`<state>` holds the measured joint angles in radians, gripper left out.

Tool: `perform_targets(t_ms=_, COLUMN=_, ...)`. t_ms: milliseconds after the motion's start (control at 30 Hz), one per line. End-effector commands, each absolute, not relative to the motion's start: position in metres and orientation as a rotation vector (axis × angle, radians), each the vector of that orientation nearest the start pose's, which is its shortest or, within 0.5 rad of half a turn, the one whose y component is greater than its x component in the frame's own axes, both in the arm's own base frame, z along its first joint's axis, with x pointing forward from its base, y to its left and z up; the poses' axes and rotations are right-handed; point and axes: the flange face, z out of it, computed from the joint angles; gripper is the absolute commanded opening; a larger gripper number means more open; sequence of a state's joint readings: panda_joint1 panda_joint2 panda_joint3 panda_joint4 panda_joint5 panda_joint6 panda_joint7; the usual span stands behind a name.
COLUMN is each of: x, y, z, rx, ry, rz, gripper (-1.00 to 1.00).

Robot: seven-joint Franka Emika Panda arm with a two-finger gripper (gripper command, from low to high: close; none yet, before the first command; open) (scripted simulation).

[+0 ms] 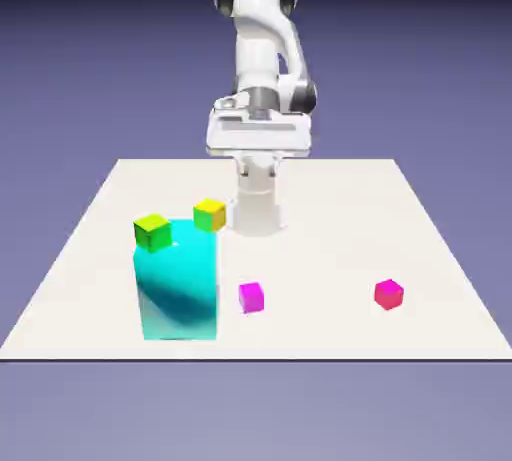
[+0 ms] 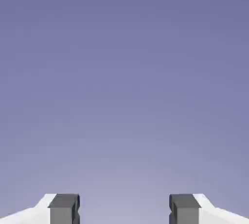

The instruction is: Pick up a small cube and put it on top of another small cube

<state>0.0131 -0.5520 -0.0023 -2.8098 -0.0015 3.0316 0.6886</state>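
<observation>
The small cube (image 1: 251, 297), violet-magenta, sits on the table near the front, just right of a big cyan block (image 1: 180, 284). A redder hot-pink cube (image 1: 389, 294) lies further toward the exterior view's right. Two yellow-green cubes (image 1: 152, 232) (image 1: 209, 214) show at the cyan block's top edge. The white hand (image 1: 258, 134) hangs high above the table's far side, well away from all the cubes. In the hand view my gripper (image 2: 124, 211) is open, its grey fingertips (image 2: 63, 208) wide apart with only the blue-violet backdrop between them.
The robot's white base (image 1: 257, 209) stands behind the cyan block, close to the nearer yellow-green cube. The pale table (image 1: 330, 239) ends in a front edge just below the magenta cube and the cyan block.
</observation>
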Motion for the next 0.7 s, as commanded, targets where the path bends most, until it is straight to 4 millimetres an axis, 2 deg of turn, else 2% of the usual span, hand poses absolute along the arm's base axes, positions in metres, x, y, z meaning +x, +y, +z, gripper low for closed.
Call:
perform_targets(t_ms=0, x=0.393, y=0.004, z=0.444, rx=-2.583, ry=0.846, rz=-1.019, gripper=0.0)
perform_targets(t_ms=367, x=0.404, y=0.001, z=0.372, rx=-2.974, ry=0.229, rz=-0.825, gripper=0.0)
perform_targets(t_ms=667, x=0.404, y=-0.002, z=0.313, rx=-3.109, ry=-0.374, rz=-0.578, gripper=0.0)
